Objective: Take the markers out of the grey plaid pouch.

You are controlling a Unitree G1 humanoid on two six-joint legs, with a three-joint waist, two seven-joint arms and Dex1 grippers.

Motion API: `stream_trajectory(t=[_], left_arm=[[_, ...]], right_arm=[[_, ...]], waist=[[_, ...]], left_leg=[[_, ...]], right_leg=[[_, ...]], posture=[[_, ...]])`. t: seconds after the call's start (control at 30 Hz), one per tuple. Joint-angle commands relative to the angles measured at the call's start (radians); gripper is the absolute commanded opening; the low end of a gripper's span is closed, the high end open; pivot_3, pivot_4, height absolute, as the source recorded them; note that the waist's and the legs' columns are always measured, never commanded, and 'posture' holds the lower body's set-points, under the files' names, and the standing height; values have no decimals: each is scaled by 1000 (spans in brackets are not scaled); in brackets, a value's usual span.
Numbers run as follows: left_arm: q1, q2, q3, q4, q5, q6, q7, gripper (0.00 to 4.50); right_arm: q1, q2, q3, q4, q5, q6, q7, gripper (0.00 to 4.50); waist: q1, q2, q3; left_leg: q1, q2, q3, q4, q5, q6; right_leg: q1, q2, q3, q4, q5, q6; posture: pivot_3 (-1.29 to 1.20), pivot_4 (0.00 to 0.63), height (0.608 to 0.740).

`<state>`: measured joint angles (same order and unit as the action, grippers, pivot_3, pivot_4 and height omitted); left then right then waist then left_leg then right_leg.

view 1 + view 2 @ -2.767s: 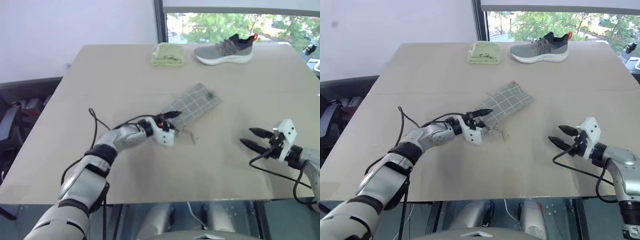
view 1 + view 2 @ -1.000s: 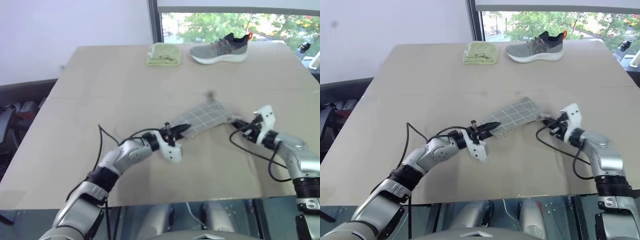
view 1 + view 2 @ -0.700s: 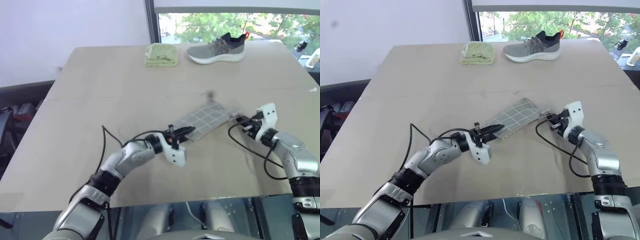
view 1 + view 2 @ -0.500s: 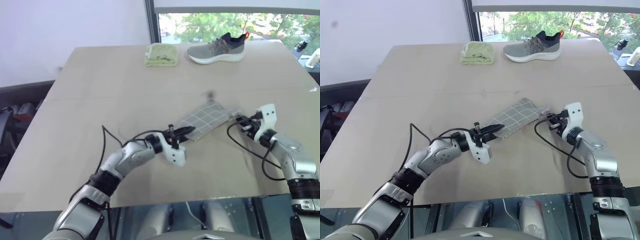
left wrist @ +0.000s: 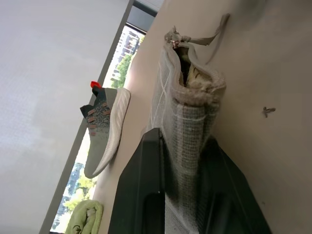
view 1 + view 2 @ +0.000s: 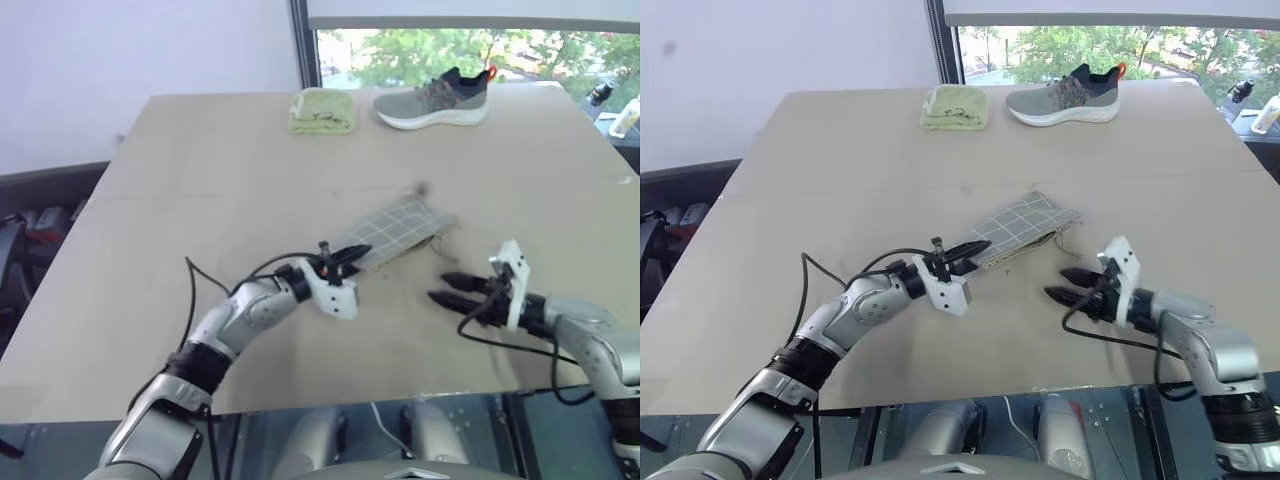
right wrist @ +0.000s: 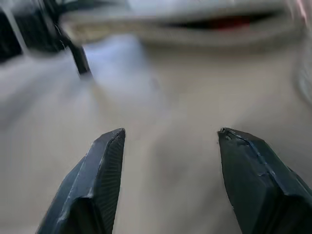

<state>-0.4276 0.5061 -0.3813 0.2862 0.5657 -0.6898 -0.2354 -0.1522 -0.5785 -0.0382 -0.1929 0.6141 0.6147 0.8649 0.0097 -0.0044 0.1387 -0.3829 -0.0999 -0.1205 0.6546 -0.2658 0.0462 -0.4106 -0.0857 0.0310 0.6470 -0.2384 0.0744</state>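
left eye view: the grey plaid pouch [image 6: 395, 229] lies near the middle of the table [image 6: 200, 180]. the left gripper [image 6: 352, 254] pinches the pouch's near end, with its two black fingers squeezed on the cloth. half a second ago the right gripper [image 6: 447, 289] was right at the pouch's far end with its fingers closed. now it has pulled back toward the robot and sits apart from the pouch, over bare table. its fingers [image 7: 92, 190] are spread open and hold nothing. a shoe [image 6: 432, 97] and a folded yellow-green cloth [image 6: 322, 109] sit at the far edge, as before. i cannot make out any markers.
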Motion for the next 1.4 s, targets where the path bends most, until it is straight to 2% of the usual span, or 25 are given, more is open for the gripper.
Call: stream_trajectory(t=[0.03,0.07,0.1,0.17,0.67,0.8,0.87,0.93,0.97,1.1,1.2,1.27,1.4], left_arm=[[-4,-10,14,-31,-30,2,-10,173],[-5,-12,14,-34,-32,3,-13,173],[-5,-13,15,-36,-34,3,-15,173],[-8,-14,15,-39,-38,3,-20,173],[6,-19,20,-87,-72,-2,-67,173],[19,-67,37,-180,-242,115,-169,173],[22,-77,43,-224,-304,185,-230,173],[28,-83,54,-264,-360,258,-282,173],[30,-85,59,-278,-380,286,-301,173],[27,-94,82,-310,-428,368,-333,173],[22,-106,94,-319,-452,410,-340,173],[16,-109,98,-320,-457,423,-341,173],[17,-117,103,-317,-474,441,-351,173]], right_arm=[[-50,24,5,-31,-30,-60,-15,1285],[-62,33,8,-19,-40,-69,-19,1150],[-70,40,13,-9,-49,-77,-20,369],[-89,51,27,10,-68,-92,-17,78],[-211,107,93,192,-216,-199,-19,78],[-260,111,157,281,-439,-357,-161,78],[-285,93,200,289,-573,-331,-271,78],[-312,40,271,299,-712,-364,-302,1034],[-321,21,291,301,-743,-402,-297,1250],[-346,-28,340,354,-864,-531,-351,2983],[-354,-55,366,405,-925,-586,-369,4087],[-350,-58,360,413,-922,-601,-360,4087],[-330,36,273,291,-712,-489,-268,4087]], waist=[[3,0,0],[5,0,0],[6,0,0],[5,0,0],[2,0,0],[0,0,0],[-1,0,0],[-9,0,0],[-11,0,0],[-19,0,0],[-19,0,0],[-20,0,0],[-21,0,0]], left_leg=[[0,0,0,0,0,0],[-1,0,0,0,0,0],[-1,-1,-1,0,0,0],[-2,-1,-1,0,0,0],[-3,-1,-1,0,0,0],[-3,-1,-1,0,0,0],[-3,-1,0,0,0,0],[-2,-1,0,0,0,-1],[-2,-1,0,0,1,-1],[-2,-1,0,0,1,-1],[-2,-1,0,1,1,-1],[-2,-1,0,1,1,-1],[-2,0,0,0,1,-1]], right_leg=[[0,0,0,0,0,0],[0,0,-1,-1,0,0],[-1,0,-2,-2,0,0],[-2,0,-2,-2,0,0],[-3,0,-1,-1,0,0],[-3,0,-1,-1,0,0],[-3,0,-1,0,0,0],[-4,0,0,1,0,0],[-4,1,0,1,0,0],[-3,1,-1,0,0,0],[-3,1,-1,0,0,0],[-3,1,-1,0,0,0],[-3,2,0,0,0,0]], posture=[[0,150,740],[0,150,740],[0,150,740],[0,150,740],[0,150,740],[0,150,740],[0,150,740],[0,150,740],[0,150,740],[0,150,740],[0,150,740],[0,150,740],[0,150,740]])
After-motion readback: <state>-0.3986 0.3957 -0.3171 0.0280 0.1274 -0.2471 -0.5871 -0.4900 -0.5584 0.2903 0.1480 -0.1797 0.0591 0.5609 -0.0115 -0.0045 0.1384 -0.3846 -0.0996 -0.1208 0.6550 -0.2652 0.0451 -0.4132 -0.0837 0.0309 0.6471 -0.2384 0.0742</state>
